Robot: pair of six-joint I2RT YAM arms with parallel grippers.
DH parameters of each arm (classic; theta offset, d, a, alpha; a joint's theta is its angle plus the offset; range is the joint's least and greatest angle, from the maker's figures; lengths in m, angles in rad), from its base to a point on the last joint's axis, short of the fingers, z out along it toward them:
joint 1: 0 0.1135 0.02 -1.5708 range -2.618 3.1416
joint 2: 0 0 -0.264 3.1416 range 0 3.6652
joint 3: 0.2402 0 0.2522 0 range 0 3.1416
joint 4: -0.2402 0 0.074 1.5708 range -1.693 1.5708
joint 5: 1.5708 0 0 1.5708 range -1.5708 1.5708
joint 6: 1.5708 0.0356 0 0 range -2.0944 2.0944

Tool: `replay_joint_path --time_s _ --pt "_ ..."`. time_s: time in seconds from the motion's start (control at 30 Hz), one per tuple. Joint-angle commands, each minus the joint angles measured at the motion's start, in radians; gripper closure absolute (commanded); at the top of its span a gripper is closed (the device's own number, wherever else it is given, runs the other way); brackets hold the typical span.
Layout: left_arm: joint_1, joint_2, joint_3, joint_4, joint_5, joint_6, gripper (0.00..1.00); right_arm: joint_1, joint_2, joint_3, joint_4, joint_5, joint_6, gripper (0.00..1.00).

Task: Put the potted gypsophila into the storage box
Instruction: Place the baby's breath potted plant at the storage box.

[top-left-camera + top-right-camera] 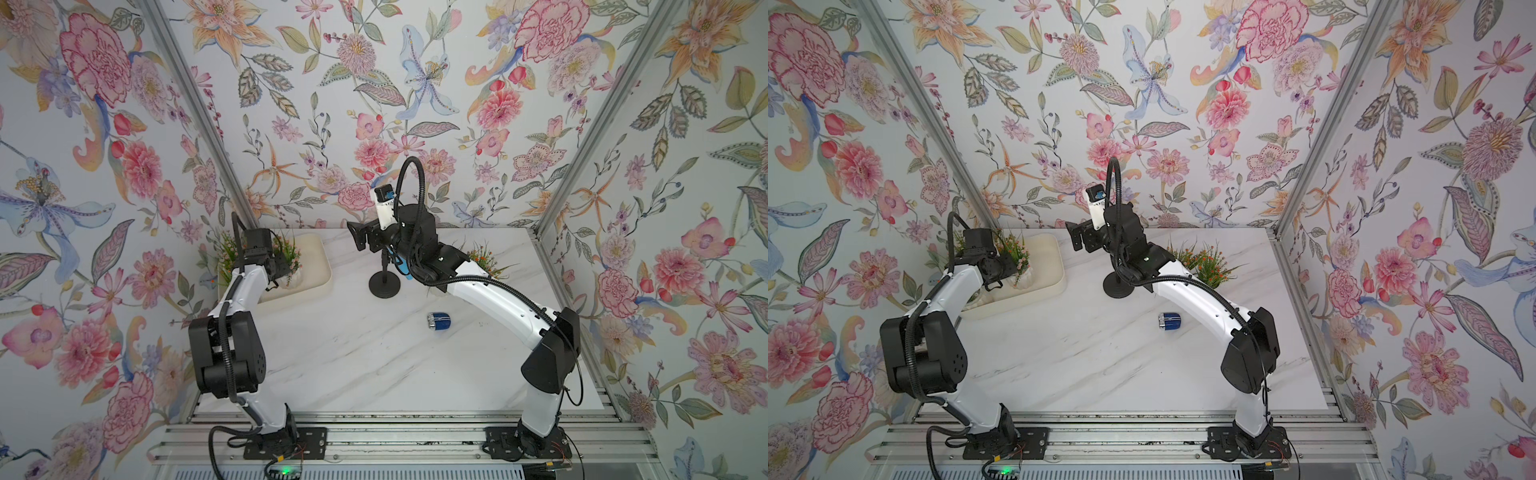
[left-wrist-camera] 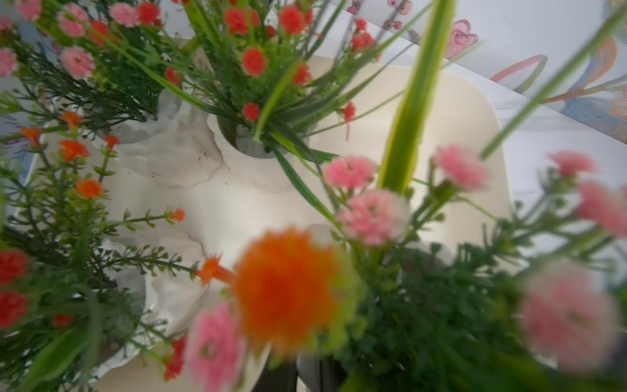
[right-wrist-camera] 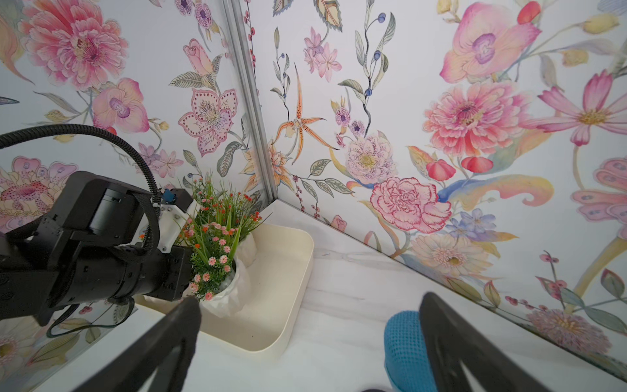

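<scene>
My left arm (image 1: 249, 282) reaches over the storage box (image 1: 325, 266), the cream-white shallow plastic bin with rounded corners at the far left of the white marble-patterned desk (image 1: 374, 365). The left jaws are closed and buried in the green leaves of a potted gypsophila (image 3: 217, 261), a pink-flowered plant in a white ribbed pot at the near side of the box. I cannot tell whether any stems are actually pinched.

In the left wrist view I count three more white pots inside the box. A pink-flowered pot (image 2: 163, 159) stands just beside a red-flowered pot (image 2: 244, 168), and a third pot (image 2: 169, 295) stands apart from them. Blurred pink and orange blooms crowd the lens.

An orange-flowered gypsophila (image 1: 1206, 264) stands at the desk's far right, well apart from the box, with its pot hidden behind my right arm (image 1: 1192, 291). The right jaws are spread wide and hold nothing. They hang above the middle of the desk near a black round-footed stand (image 1: 1118, 286). A small blue cylinder with a silvery end (image 1: 1169, 322) lies on its side on the bare desk.
</scene>
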Motion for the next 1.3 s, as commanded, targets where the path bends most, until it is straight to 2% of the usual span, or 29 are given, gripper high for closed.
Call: replay_joint_path --time_s 0.0,0.43,0.73,0.87,0.97,1.07,1.27 --pt "0.026 0.027 0.057 0.067 -0.007 0.029 1.00 0.002 0.023 0.062 0.008 0.027 -0.046 0.00" --pt "0.105 0.105 0.019 0.121 -0.053 0.007 1.00 -0.008 0.094 0.119 0.041 0.092 -0.040 0.00" --pt "0.119 0.130 0.001 0.147 -0.112 -0.024 0.99 -0.027 0.091 0.104 0.049 0.124 -0.042 0.00" --pt "0.120 0.134 -0.006 0.135 -0.122 -0.044 0.86 -0.038 0.081 0.094 0.048 0.127 -0.035 0.00" --pt "0.120 0.121 -0.018 0.136 -0.127 -0.052 0.81 -0.045 0.069 0.079 0.048 0.125 -0.027 0.00" --pt "0.120 0.104 -0.023 0.133 -0.137 -0.060 0.68 -0.050 0.048 0.050 0.049 0.128 -0.022 0.00" --pt "0.119 0.050 -0.024 0.107 -0.169 -0.066 0.57 -0.065 -0.002 -0.018 0.049 0.133 -0.002 0.00"
